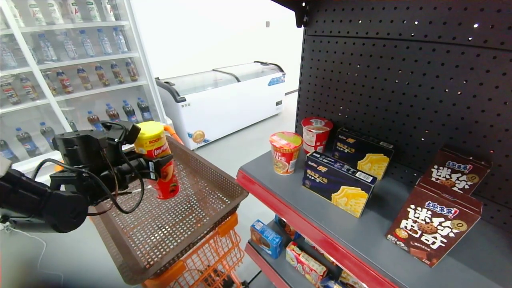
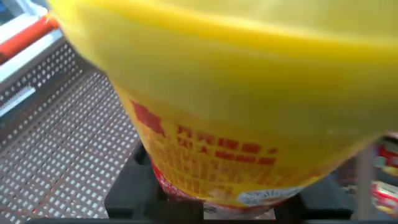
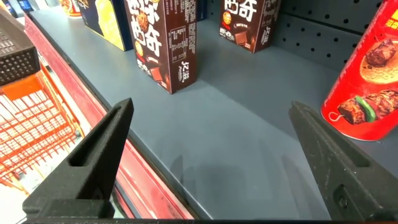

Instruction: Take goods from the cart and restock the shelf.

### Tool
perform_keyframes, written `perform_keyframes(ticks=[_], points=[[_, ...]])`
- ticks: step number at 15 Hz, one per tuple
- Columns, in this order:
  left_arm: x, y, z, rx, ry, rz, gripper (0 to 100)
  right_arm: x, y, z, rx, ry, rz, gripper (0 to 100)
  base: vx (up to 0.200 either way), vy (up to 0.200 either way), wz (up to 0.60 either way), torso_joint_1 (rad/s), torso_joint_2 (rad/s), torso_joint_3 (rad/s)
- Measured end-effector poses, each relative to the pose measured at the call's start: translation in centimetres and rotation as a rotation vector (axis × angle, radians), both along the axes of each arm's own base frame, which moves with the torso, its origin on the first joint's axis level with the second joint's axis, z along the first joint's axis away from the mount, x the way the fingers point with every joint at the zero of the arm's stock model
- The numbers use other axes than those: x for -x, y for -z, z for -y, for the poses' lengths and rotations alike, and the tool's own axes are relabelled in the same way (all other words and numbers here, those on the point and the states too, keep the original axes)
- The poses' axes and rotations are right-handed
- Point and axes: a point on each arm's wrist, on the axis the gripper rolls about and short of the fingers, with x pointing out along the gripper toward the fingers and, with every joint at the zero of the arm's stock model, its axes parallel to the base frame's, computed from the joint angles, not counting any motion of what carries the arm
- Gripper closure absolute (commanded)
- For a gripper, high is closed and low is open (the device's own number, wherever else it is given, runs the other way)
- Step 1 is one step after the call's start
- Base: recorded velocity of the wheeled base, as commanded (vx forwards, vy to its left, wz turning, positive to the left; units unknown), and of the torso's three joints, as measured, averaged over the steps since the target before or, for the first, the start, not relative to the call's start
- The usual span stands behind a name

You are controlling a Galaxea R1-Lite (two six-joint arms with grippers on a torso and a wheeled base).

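Currently: left hand [image 1: 160, 170] is clamping a yellow-lidded red canister [image 1: 154, 146] by its mid-body, above the cart basket [image 1: 218, 180].
Canister is riding slightly tilted and clear of the basket's rim, presumably for crossing to the shelf [image 1: 276, 186]. Right hand [image 3: 211, 106] is hanging wide open, holding nothing, over bare shelf between the brown boxes [image 3: 163, 37] and a similar red can [image 3: 367, 81], probably that product's spot. Cup noodles [image 1: 285, 152] and blue boxes [image 1: 340, 186] are occupying the end nearest the cart.
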Motion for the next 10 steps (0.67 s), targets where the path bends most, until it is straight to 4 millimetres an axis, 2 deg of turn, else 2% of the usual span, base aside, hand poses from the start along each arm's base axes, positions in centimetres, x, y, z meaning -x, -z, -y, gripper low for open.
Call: perform_keyframes(ticks=[2,4,7,10], points=[[2.4,-2.5,1.4,0.002,0.058,0.018,100,0.0,0.0,0.0,0.000,0.000,0.000,0,0.000,0.000,0.00,0.000,0.00,0.000],[5.4,-4.1,3.2,-0.008,0.104,0.028,100,0.0,0.0,0.0,0.000,0.000,0.000,0,0.000,0.000,0.00,0.000,0.00,0.000],[9.4,-5.1,4.9,-0.024,0.164,0.004,100,0.0,0.0,0.0,0.000,0.000,0.000,0,0.000,0.000,0.00,0.000,0.00,0.000],[11.9,-6.4,5.3,0.008,0.289,0.015,100,0.0,0.0,0.0,0.000,0.000,0.000,0,0.000,0.000,0.00,0.000,0.00,0.000]])
